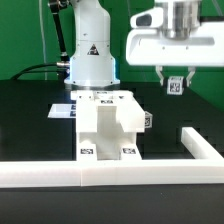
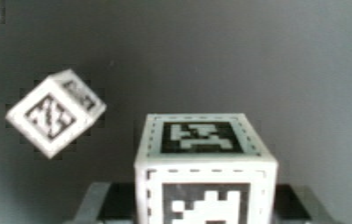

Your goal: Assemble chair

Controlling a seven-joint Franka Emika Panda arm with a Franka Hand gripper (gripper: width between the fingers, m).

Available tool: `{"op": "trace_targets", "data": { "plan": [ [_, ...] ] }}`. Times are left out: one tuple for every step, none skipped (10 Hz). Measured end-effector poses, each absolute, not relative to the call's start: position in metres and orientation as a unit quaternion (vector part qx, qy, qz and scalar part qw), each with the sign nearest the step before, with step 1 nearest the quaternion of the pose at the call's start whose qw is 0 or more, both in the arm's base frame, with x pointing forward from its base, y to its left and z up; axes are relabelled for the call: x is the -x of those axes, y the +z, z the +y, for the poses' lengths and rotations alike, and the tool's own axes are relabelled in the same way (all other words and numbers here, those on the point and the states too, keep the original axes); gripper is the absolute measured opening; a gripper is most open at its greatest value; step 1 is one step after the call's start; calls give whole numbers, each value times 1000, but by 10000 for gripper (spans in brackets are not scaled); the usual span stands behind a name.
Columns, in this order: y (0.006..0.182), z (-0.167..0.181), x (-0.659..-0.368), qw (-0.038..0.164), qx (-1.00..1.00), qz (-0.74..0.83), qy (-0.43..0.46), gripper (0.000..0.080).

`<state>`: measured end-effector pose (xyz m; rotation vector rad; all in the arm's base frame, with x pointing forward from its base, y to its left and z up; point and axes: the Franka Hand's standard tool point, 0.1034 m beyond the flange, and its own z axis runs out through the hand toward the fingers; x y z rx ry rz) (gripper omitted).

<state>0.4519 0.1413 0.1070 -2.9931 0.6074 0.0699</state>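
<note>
The chair [image 1: 108,125] stands partly built in the middle of the black table, a white chunky body with black-and-white tags on its front and top. My gripper [image 1: 176,88] hangs above and to the exterior view's right of it, shut on a small white tagged block [image 1: 176,85]. In the wrist view that block [image 2: 205,150] fills the centre, with tags on two faces. The dark fingers [image 2: 112,200] press on both its sides around my gripper [image 2: 205,208]. A tilted white tagged piece [image 2: 57,112] shows below on the dark surface.
A long plain white rail [image 1: 110,172] runs along the table's front and turns back at the exterior view's right [image 1: 198,145]. The marker board [image 1: 62,110] lies flat behind the chair to the left. The robot's white base [image 1: 90,55] stands at the back.
</note>
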Motion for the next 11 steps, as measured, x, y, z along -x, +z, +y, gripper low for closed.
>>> {"op": "trace_targets", "data": {
  "plan": [
    [117, 136, -462, 49, 978, 204, 17, 290],
    [115, 137, -462, 48, 978, 204, 16, 290],
    [113, 137, -461, 47, 978, 203, 17, 290],
    [113, 137, -461, 47, 978, 203, 17, 290],
    [114, 135, -461, 47, 978, 201, 17, 290],
    [120, 121, -471, 43, 986, 162, 18, 290],
    [130, 106, -483, 44, 990, 134, 21, 290],
    [141, 89, -498, 47, 993, 109, 21, 290],
    [147, 76, -508, 45, 994, 97, 17, 290],
    [145, 77, -507, 44, 993, 106, 17, 290],
    [144, 79, -505, 44, 993, 104, 18, 291]
  ]
}}
